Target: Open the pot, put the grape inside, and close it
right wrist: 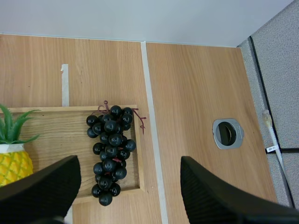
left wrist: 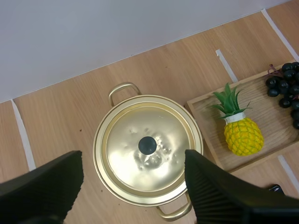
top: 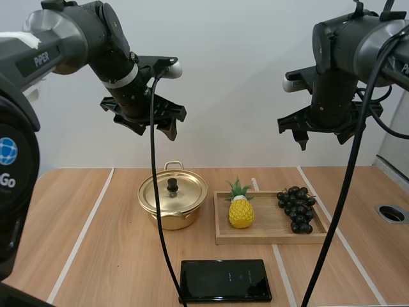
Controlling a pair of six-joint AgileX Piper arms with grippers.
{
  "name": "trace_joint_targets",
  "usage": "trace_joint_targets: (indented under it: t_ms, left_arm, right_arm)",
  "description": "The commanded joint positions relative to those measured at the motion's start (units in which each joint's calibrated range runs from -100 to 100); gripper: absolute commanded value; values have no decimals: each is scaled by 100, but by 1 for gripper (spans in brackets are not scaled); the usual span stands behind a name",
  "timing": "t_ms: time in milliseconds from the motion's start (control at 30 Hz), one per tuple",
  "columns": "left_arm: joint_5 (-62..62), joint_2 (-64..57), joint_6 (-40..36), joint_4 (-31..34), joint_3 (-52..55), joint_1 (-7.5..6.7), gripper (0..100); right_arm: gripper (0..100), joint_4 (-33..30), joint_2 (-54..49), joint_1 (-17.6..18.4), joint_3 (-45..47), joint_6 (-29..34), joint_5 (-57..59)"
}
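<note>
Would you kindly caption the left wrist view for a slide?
Open left gripper above the lidded pot; pineapple on the tray beside.

The wooden table [top: 83, 243] bears a pot [top: 169, 220], a wooden tray [top: 268, 216] — and a flat black device [top: 225, 279].

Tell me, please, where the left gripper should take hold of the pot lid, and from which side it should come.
Grip the small black knob at the centre of the lid, coming from straight above. The lid sits flat inside the rim of the pot, so its edge probably offers little to pinch, while the knob stands upright. The left gripper, open, hangs over it.
</note>
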Motion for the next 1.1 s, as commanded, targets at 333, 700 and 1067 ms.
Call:
trace_joint_targets:
  t_ms: [333,700,1067]
  left_arm:
    - [0,728,505,-371,35,-27,100]
    - [0,1126,644,-371,122,-27,100]
    - [-899,1155,855,-359,1078,-34,100]
  right_arm:
    - [100,-57,-79,-23,5,10,0]
    - [100,-57,-79,-23,5,10,0]
    - [100,-57,-79,-23,5,10,0]
